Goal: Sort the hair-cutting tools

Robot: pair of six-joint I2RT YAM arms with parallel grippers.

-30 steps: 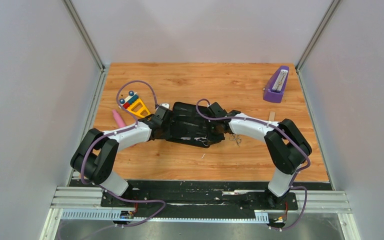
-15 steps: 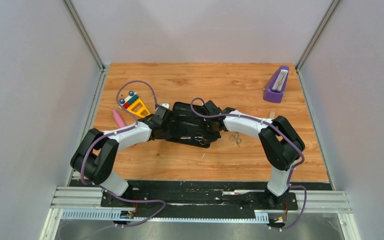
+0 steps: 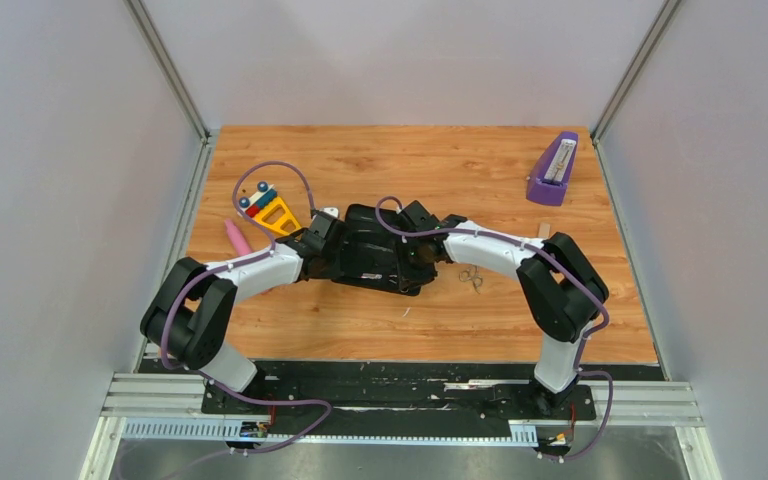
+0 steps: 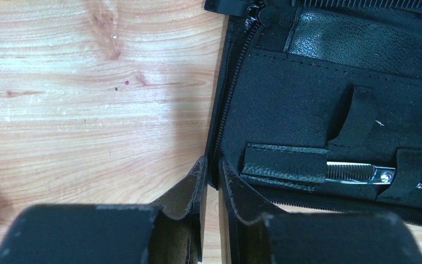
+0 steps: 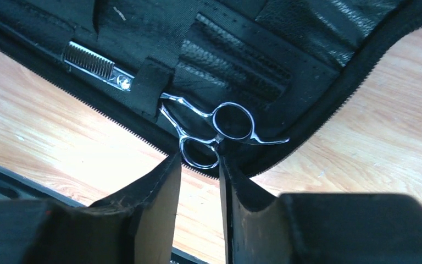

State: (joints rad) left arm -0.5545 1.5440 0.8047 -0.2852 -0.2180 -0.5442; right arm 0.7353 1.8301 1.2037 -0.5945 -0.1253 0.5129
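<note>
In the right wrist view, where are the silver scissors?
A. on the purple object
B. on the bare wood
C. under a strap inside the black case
C: the silver scissors pass under a strap of the open black case, their finger rings near its zipper edge.

Strapped scissors [image 5: 90, 60], silver, lie flat in the open case [image 5: 307, 33], rings at its near edge; loose scissors [image 3: 471, 277] lie on the worktop [image 3: 410, 160] just right.

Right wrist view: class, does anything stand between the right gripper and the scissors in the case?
Nothing visible does. The right gripper flanks a finger ring of the scissors; a strap crosses them near the pivot.
</note>
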